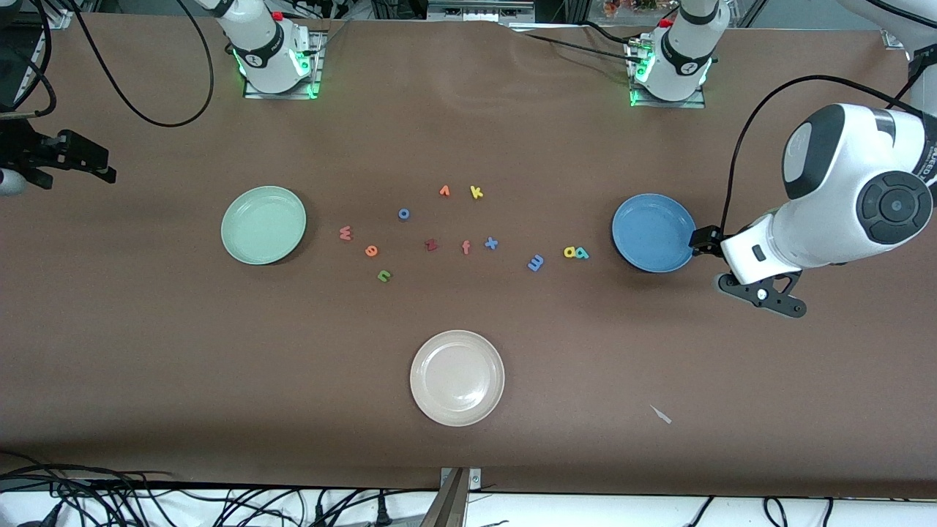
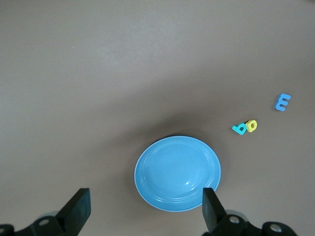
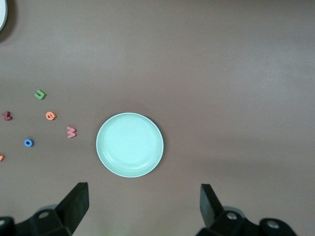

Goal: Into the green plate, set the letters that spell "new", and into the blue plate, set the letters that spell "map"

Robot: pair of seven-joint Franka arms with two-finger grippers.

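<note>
The green plate (image 1: 263,225) lies toward the right arm's end of the table. Beside it lie the salmon w (image 1: 345,233), orange e (image 1: 371,251) and green n (image 1: 384,275). Toward the left arm's end lies the blue plate (image 1: 654,232), with the teal p (image 1: 582,253), yellow a (image 1: 570,252) and blue m (image 1: 536,263) beside it. My left gripper (image 2: 145,199) hangs open and empty high over the blue plate's (image 2: 177,173) edge. High up by the green plate (image 3: 129,144), my right gripper (image 3: 142,196) is open and empty.
A cream plate (image 1: 457,378) lies nearer the front camera, mid-table. Between the two letter groups lie a blue o (image 1: 403,214), red z (image 1: 431,245), orange f (image 1: 465,247), blue x (image 1: 491,243), another orange letter (image 1: 444,191) and a yellow k (image 1: 476,192).
</note>
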